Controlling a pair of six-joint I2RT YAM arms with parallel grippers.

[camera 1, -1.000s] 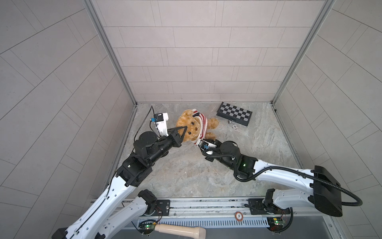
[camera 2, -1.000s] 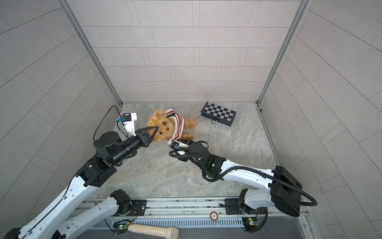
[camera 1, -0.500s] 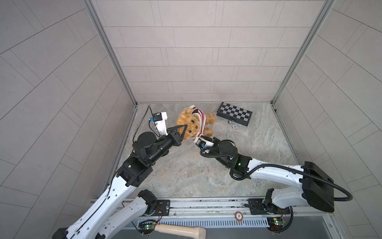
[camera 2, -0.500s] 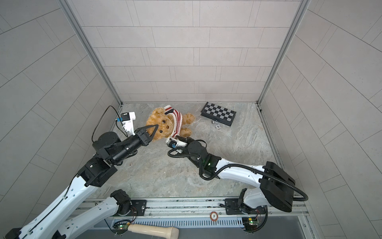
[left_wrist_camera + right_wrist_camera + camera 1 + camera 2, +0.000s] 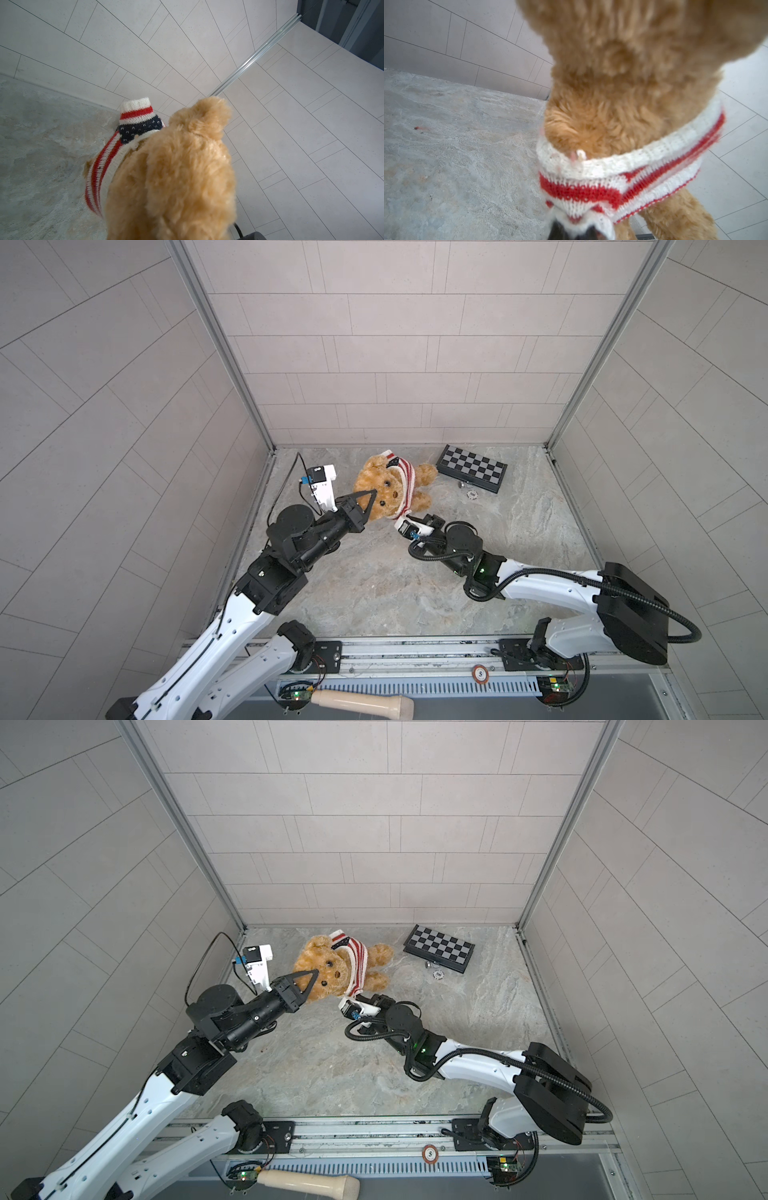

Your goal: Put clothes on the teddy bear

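The right jaws are clenched on the near sleeve cuff of the red-and-white striped knitted sweater. In the right wrist view their dark tips pinch the bunched wool. In both top views they sit just below the small fluffy golden-brown teddy bear.

The left jaws are drawn to a point and grasp the fur at the side of the bear's head, next to its dark eyes. The left wrist view shows only the back of the head and one round ear, close up; the tips themselves are hidden there.

The sweater sits as a band around the bear's body just under the head. One sleeve with a white cuff and a navy patch sticks out at the far side. The bear's legs are bare below the band.

The bear is at the back left of the grey marbled counter, head toward the left arm and legs toward a black-and-white chequered board. Whether its head rests on the counter I cannot tell.

The board lies flat near the back wall, apart from the bear. A small round silvery piece lies just in front of it. A cream wooden handle lies at the front, below the arm rail.
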